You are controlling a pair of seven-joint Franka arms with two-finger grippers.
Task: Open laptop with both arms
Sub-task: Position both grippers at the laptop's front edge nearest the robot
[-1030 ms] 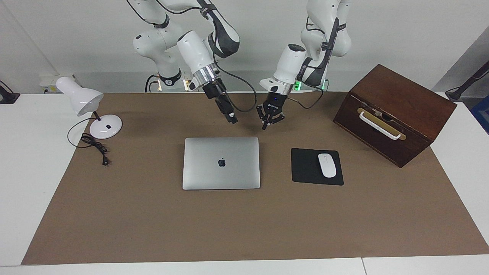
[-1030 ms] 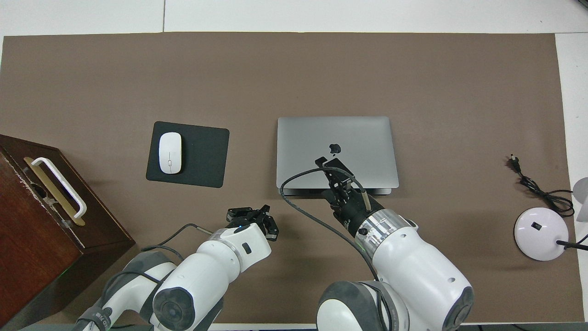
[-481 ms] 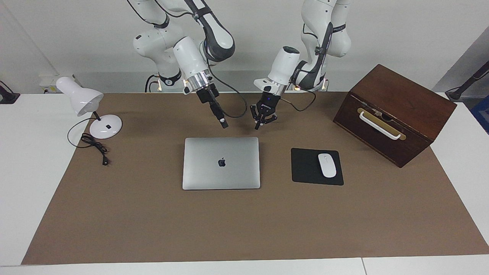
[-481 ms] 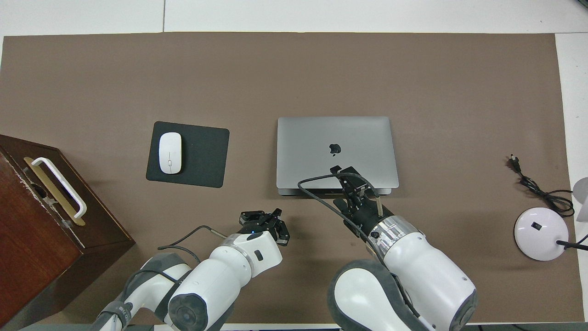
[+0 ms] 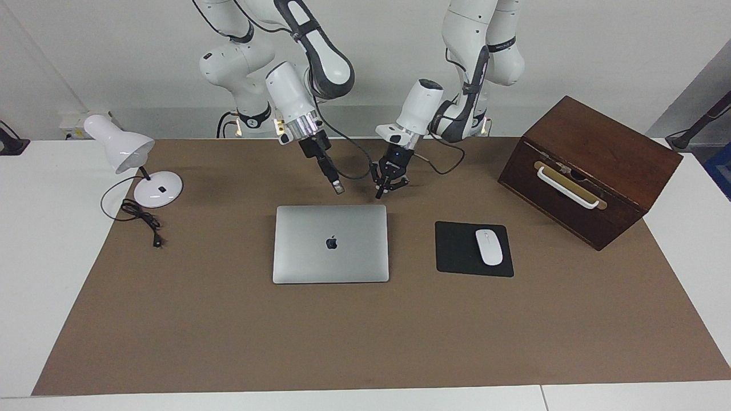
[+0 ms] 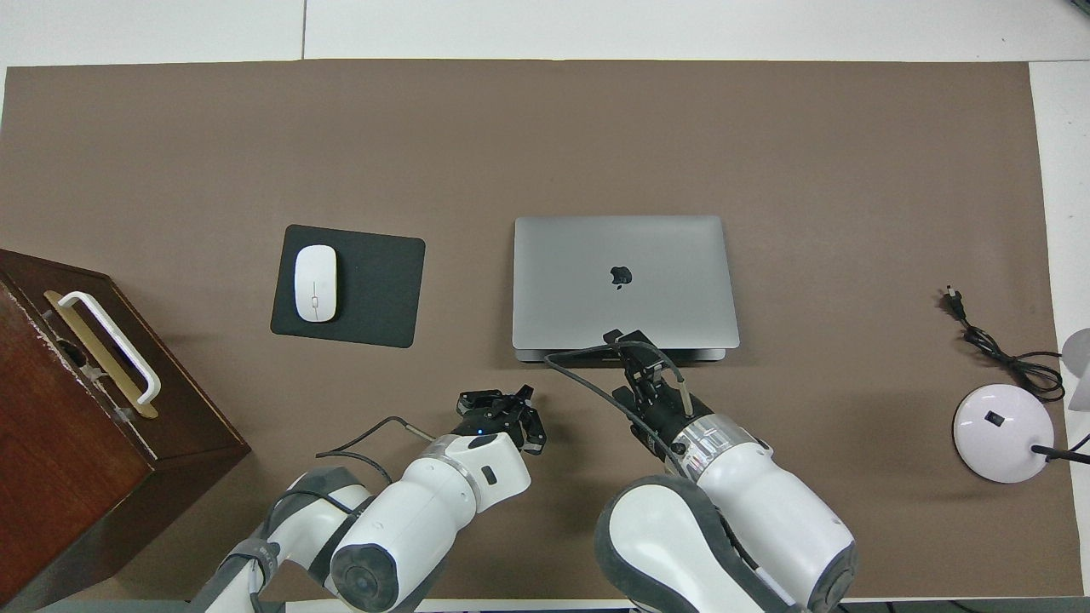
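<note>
1. Facing view: over the last second the right arm has drawn back toward its base, the left has moved sideways toward the right arm, and both have dropped lower. The right gripper (image 5: 338, 187), a slim black gripper with its fingers spread as wide as they go and holding nothing, now hangs over the brown mat (image 5: 365, 342) close to the laptop's robot-side edge. The left gripper (image 5: 378, 194), black with its fingertips pinched together on nothing, hangs just beside it, near the laptop's corner at the left arm's end.
2. The slim silver-grey metal laptop (image 5: 330, 244) with the apple logo lies shut and flat in the middle of the mat, unmoved since the earlier frames.
3. Overhead view: the right gripper (image 6: 626, 342) now covers only the laptop's (image 6: 624, 281) near edge, where earlier it covered the lid beside the logo. The left gripper (image 6: 502, 398) sits over bare mat, clear of the laptop, which the facing view shows less plainly.
4. Surface: a white worktop (image 5: 40, 228) carries the mat. On it are a black square mouse pad (image 5: 457, 251) with a white mouse (image 5: 489, 246), a dark wooden box (image 5: 588, 171) with a white handle, and a white desk lamp (image 5: 134, 165) with a black cord. A pale wall stands at the robots' end.
</note>
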